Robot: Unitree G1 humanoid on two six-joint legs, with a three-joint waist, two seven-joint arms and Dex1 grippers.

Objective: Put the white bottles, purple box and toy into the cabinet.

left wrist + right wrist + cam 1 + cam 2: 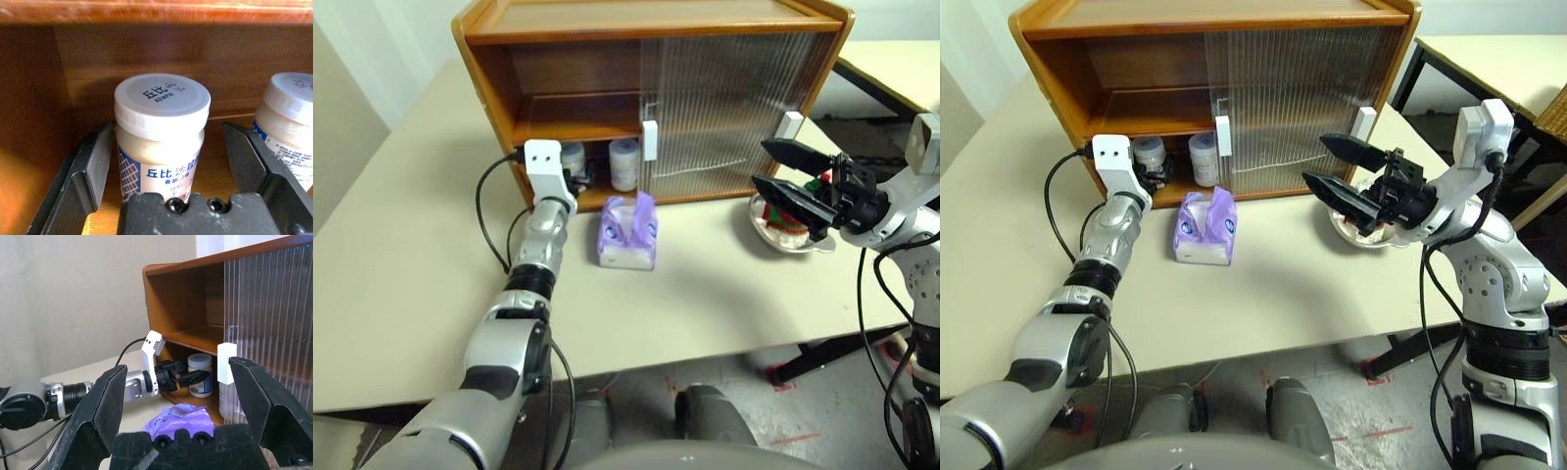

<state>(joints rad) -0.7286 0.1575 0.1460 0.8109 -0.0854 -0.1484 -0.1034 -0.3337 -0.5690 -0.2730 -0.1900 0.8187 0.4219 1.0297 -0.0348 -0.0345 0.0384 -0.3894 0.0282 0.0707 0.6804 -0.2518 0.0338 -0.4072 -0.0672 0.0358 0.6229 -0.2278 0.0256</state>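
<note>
Bottles (pixel 160 137) stand inside cabinet (pixel 489 59), left gripper (pixel 166 147) spread.

Both head views look down from above the arms onto the table (pixel 401 294) and the cabinet (pixel 646 39). The left wrist camera sits close behind the left gripper (pixel 164 161), facing into the cabinet's lower compartment. The right wrist camera looks past the right gripper (pixel 178 387) at that same opening from farther back.

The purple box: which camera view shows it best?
The left eye view: the whole purple box lies on the table before the cabinet. The right eye view shows it alike; the right wrist view shows just its top.
</note>
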